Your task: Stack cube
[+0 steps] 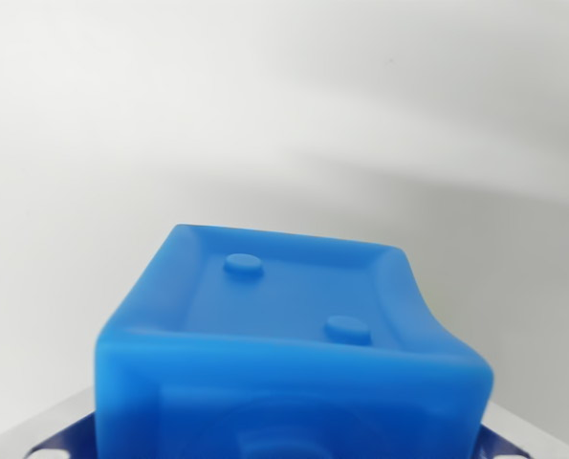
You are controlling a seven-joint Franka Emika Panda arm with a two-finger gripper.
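Note:
A blue cube (294, 335) fills the lower middle of the wrist view, very close to the camera. Its upper face is recessed and carries two small round studs. Its sides bow inward as if squeezed. My gripper (284, 442) is shut on the cube. Only slivers of the fingers (37, 438) show at the bottom corners, on either side of the cube. No second cube is in view, and whatever lies below the held cube is hidden.
A plain white surface (284, 115) fills everything behind the cube, with a soft grey shadow band crossing toward the wrist view's right.

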